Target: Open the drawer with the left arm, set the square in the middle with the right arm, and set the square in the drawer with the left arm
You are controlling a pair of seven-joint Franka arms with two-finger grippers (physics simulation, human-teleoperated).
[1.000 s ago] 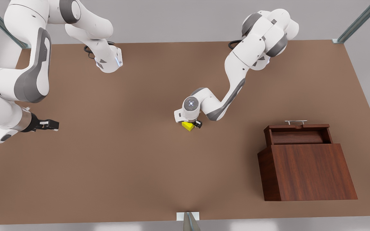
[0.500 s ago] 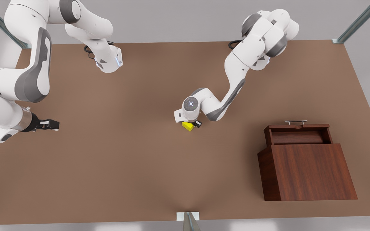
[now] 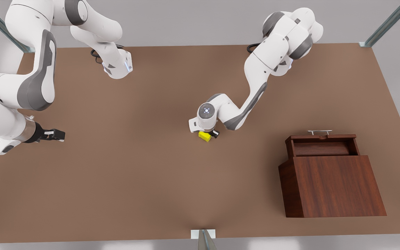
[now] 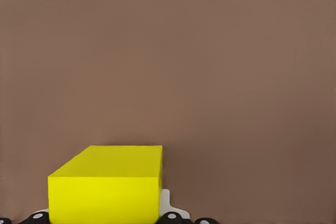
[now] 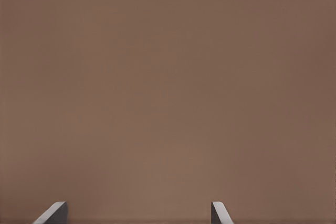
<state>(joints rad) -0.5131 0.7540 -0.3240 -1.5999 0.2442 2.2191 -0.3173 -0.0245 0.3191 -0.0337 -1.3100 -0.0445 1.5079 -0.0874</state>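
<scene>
Square (image 3: 205, 136) sits clamped in the left gripper (image 3: 207, 134), well away from the open drawer (image 3: 321, 146), while the right gripper (image 3: 56, 134) waits farther off, fingers apart.

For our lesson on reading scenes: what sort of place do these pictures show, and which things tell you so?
Most likely a simulated robot test bench, not a home or workshop: two white arms, a bare brown table with metal frame struts at its corners, and just a wooden drawer cabinet and a yellow cube.

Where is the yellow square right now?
The square sits mid-table in the front view, between the fingers of the left tool, well off to the front view's left of the open drawer.
</scene>
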